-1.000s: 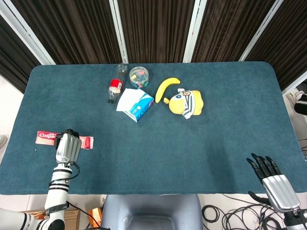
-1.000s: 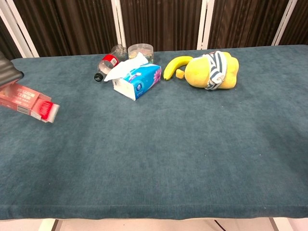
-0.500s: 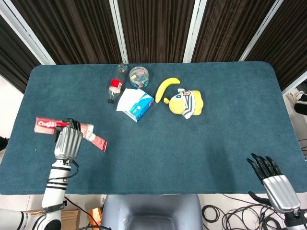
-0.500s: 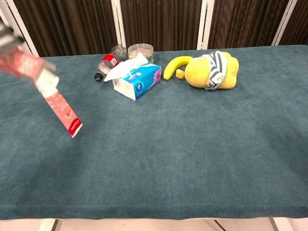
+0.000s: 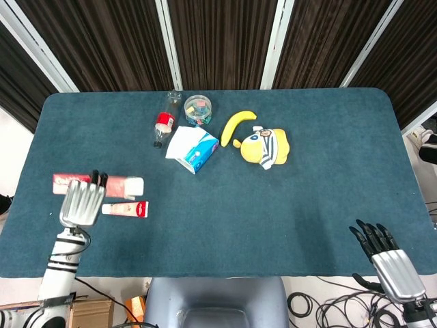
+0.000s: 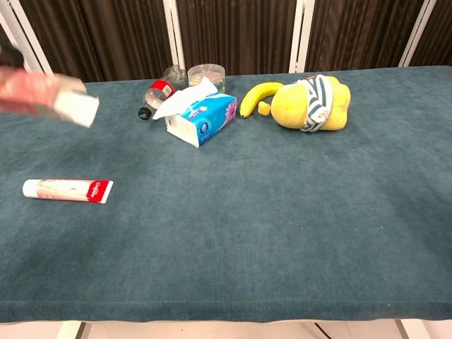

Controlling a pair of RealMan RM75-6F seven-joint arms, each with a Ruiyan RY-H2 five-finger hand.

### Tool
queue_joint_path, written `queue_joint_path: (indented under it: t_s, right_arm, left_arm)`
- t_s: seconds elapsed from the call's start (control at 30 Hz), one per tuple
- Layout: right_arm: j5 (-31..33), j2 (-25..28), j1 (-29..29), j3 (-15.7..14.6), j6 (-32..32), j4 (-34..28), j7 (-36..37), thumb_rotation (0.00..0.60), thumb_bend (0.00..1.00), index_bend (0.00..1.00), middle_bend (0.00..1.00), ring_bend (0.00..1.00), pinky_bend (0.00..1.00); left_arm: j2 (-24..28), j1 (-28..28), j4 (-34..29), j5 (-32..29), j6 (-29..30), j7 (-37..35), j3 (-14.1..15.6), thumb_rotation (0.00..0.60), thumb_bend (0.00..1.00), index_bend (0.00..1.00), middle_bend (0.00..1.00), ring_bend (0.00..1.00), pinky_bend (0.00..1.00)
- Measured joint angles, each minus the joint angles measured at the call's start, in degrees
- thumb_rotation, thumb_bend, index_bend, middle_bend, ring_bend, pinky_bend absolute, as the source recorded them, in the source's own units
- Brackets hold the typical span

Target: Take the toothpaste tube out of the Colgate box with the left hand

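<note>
Toothpaste tube [image 6: 67,190] lies flat on the dark teal, felt-like worktop [image 5: 273,219], out of its carton and just beside the left hand [image 5: 82,203] in the head view. That hand holds the long red Colgate box [image 5: 99,184] lifted above the cloth, its dark fingers [image 5: 100,180] wrapped over the carton's middle; in the chest view the box shows as a blurred pink bar with a pale open end at the upper left. The tube is white with a red band toward its right end, and rests apart from the box.

Nothing lies between the tube and the cluster at the far side of the worktop. A small plastic bottle [image 5: 161,127] with a red label lies on its side there, touching or nearly touching a blue tissue pack [image 5: 192,150] with a white sheet sticking out of its top. Behind the pack stands a round clear tub [image 5: 198,109] holding small coloured pieces, too small to make out. A curved banana [image 5: 236,126] sits just beside a soft yellow plush toy [image 5: 265,147] with a striped band across it, probably touching it.

At the near right edge, the right hand [image 5: 388,254] hovers well apart from everything, its black fingers [image 5: 372,236] spread and holding nothing. Dark pleated curtains [image 5: 218,41] with pale upright bars back the scene.
</note>
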Motion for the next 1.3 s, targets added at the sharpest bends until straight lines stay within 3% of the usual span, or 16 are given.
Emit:
queue_joint_path:
  t_s: [0.17, 0.4, 0.57, 0.67, 0.77, 0.87, 1.0, 1.2, 1.3]
  right_arm:
    - [0.27, 0.07, 0.21, 0.06, -0.42, -0.17, -0.09, 0.6, 0.1, 0.01, 0.0, 0.05, 0.07]
    - [0.43, 0.3, 0.34, 0.02, -0.73, -0.31, -0.14, 0.6, 0.09, 0.01, 0.0, 0.05, 0.07]
    - [0.4, 0.31, 0.3, -0.01, -0.64, -0.26, -0.05, 0.6, 0.1, 0.01, 0.0, 0.05, 0.07]
    - [0.46, 0.32, 0.31, -0.02, -0.71, -0.31, -0.12, 0.6, 0.09, 0.01, 0.0, 0.05, 0.07]
    - [0.66, 0.33, 0.35, 0.05, -0.83, -0.45, -0.23, 0.6, 0.1, 0.01, 0.0, 0.05, 0.07]
    - [0.72, 0.31, 0.37, 0.05, -0.94, -0.49, -0.35, 0.6, 0.09, 0.01, 0.0, 0.05, 0.07]
    - [0.91, 0.29, 0.38, 0.1, -1.05, -0.58, -0.56, 0.6, 0.1, 0.01, 0.0, 0.05, 0.07]
    - [1.21, 0.13, 0.23, 0.4, -0.59, -0.59, -0.68, 0.6, 0.09, 0.01, 0.0, 0.05, 0.07]
    - [1.74, -0.31, -0.05, 0.91, 0.15, -0.61, -0.93, 0.6, 0.1, 0.01, 0.0, 0.05, 0.07]
  left_arm:
    - [-1.75, 3.54, 1.37, 0.64, -6.68, -6.45, 2.8, 0.6, 0.41, 0.48, 0.52, 0.9, 0.94]
    - [-6.07, 5.35, 6.79, -2.46, -12.61, -9.53, 2.26, 0.6, 0.41, 0.47, 0.5, 0.88, 0.94]
    - [-7.26, 5.93, 9.27, -5.15, -16.89, -12.19, 1.09, 0.6, 0.4, 0.33, 0.38, 0.85, 0.91]
    - [-7.45, 6.37, 9.73, -5.23, -17.49, -13.59, 0.68, 0.6, 0.35, 0.2, 0.27, 0.77, 0.89]
    - [-7.34, 7.0, 9.85, -4.43, -17.68, -15.3, 0.46, 0.6, 0.3, 0.06, 0.14, 0.6, 0.9]
    - [-6.96, 7.75, 9.6, -2.64, -17.34, -16.67, 0.51, 0.6, 0.28, 0.01, 0.06, 0.5, 0.89]
    - [-5.09, 9.02, 8.22, 0.6, -16.97, -19.13, 1.43, 0.6, 0.28, 0.0, 0.0, 0.34, 0.76]
    - [-1.42, 12.47, 6.56, 9.31, -13.61, -28.12, 3.6, 0.6, 0.28, 0.0, 0.0, 0.12, 0.3]
    - [-0.41, 15.04, 8.0, 17.08, -9.69, -35.86, 5.16, 0.6, 0.28, 0.01, 0.0, 0.08, 0.25]
